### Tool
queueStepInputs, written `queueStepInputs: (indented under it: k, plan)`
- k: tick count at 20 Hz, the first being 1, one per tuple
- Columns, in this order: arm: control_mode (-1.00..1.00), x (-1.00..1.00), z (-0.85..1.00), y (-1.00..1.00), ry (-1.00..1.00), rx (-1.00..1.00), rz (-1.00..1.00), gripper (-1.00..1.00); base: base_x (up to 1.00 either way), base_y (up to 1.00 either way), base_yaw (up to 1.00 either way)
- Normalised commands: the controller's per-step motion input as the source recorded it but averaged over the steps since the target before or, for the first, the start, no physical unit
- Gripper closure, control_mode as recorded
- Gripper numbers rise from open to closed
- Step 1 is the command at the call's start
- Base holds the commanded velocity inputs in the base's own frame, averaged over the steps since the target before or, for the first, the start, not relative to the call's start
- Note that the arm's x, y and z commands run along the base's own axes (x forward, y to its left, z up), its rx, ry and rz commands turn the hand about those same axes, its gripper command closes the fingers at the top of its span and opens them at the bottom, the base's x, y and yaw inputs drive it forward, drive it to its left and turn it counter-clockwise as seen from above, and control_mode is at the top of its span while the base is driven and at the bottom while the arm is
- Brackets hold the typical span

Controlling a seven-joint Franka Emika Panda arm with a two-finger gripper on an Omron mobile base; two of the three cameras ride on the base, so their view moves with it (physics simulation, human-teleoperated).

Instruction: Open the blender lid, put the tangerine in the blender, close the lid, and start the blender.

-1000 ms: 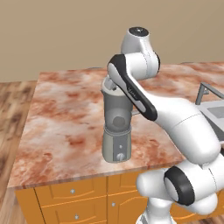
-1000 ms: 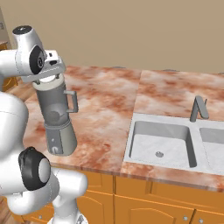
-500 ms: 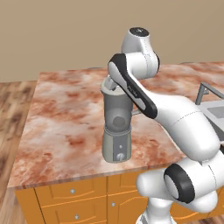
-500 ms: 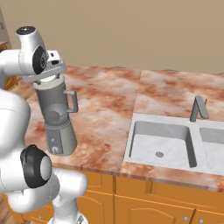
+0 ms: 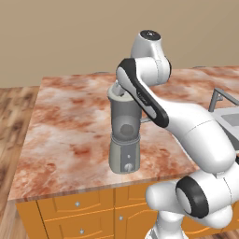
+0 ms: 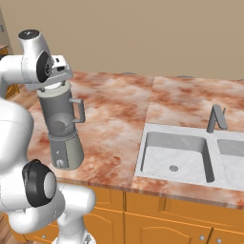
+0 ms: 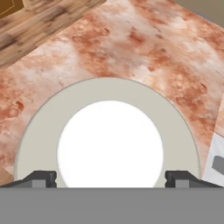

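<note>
The gripper (image 7: 111,180) hangs straight above the blender lid (image 7: 39,131), fingers (image 7: 40,178) spread wide, straddling its white centre cap (image 7: 110,146), not yet closed

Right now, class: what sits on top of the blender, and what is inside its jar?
The blender lid covers the blender; a dim round shape shows inside, colour unclear.

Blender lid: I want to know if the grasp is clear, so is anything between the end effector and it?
Nothing visible. In the hand view the end effector sits right over the blender lid, its fingertips either side of the white centre cap.
</note>
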Motion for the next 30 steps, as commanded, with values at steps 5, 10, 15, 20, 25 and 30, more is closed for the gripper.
queueStepInputs:
  k: [5, 10, 15, 20, 25, 30]
  plan:
    - [-1.0, 0.0, 0.0, -0.12, 0.0, 0.0, -0.05, 1.0, 0.0, 0.0, 0.0]
    - [-1.0, 0.0, -0.02, -0.03, 0.04, 0.0, -0.09, 1.0, 0.0, 0.0, 0.0]
    - [-1.0, -0.02, -0.01, 0.0, 0.09, 0.0, -0.07, 1.0, 0.0, 0.0, 0.0]
    - [-1.0, -0.16, -0.12, 0.0, 0.06, 0.0, -0.06, 1.0, 0.0, 0.0, 0.0]
    - [-1.0, -0.15, -0.1, 0.0, 0.01, 0.0, -0.04, 1.0, 0.0, 0.0, 0.0]
    - [-1.0, 0.06, -0.08, 0.08, 0.0, 0.0, 0.0, 1.0, 0.0, 0.0, 0.0]
